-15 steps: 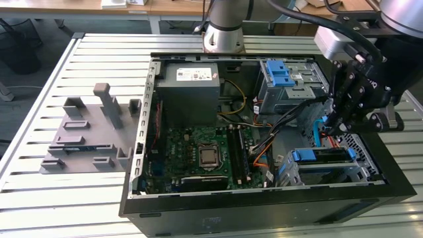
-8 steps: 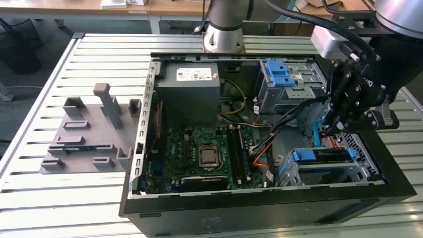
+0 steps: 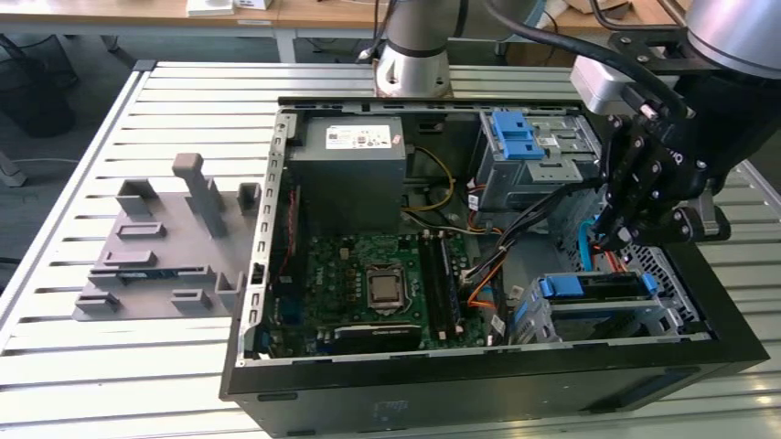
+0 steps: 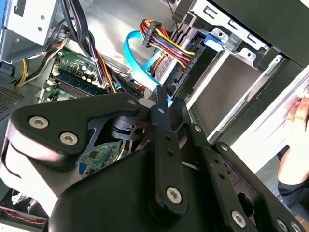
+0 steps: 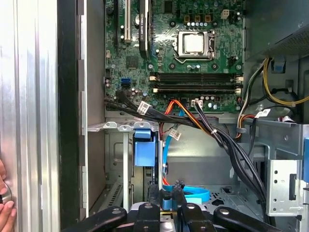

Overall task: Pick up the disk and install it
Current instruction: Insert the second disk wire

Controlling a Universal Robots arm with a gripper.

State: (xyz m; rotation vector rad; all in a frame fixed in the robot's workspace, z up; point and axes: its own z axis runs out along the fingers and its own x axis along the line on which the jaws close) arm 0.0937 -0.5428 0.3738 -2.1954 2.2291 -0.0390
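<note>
**Disk** (image 3: 594, 289), one. It appeared to sit in the cage (image 3: 610, 315) at the near end of the computer case (image 3: 488, 375), on the exterior view's right. It lay edge-up, so mostly its blue bracket showed, likely because this bay takes it from above. Whether it was fully seated could not be told.

**Gripper** (image 3: 610, 240), one. It hung just above and beyond the disk, inside the case. In the second wrist view (image 4: 161, 99) its fingers were drawn together at the tips, with no part of the disk between them.

**Blue cable** (image 3: 588, 242), one, looped beside the gripper. A bundle of coloured wires (image 4: 161, 43) ran towards the bay, presumably to feed the disk.

**Cages**, two. The far one (image 3: 537, 151) carried a blue latch.

**Power box** (image 3: 347, 151), one, at the far end.

**Circuit board** (image 3: 379, 283), one, on the case floor.

**Grey moulded tray** (image 3: 159, 242), one, on the table (image 3: 73, 357) at the exterior view's left.

**Person's hand** (image 5: 5, 208), one, at the table's edge.
</note>
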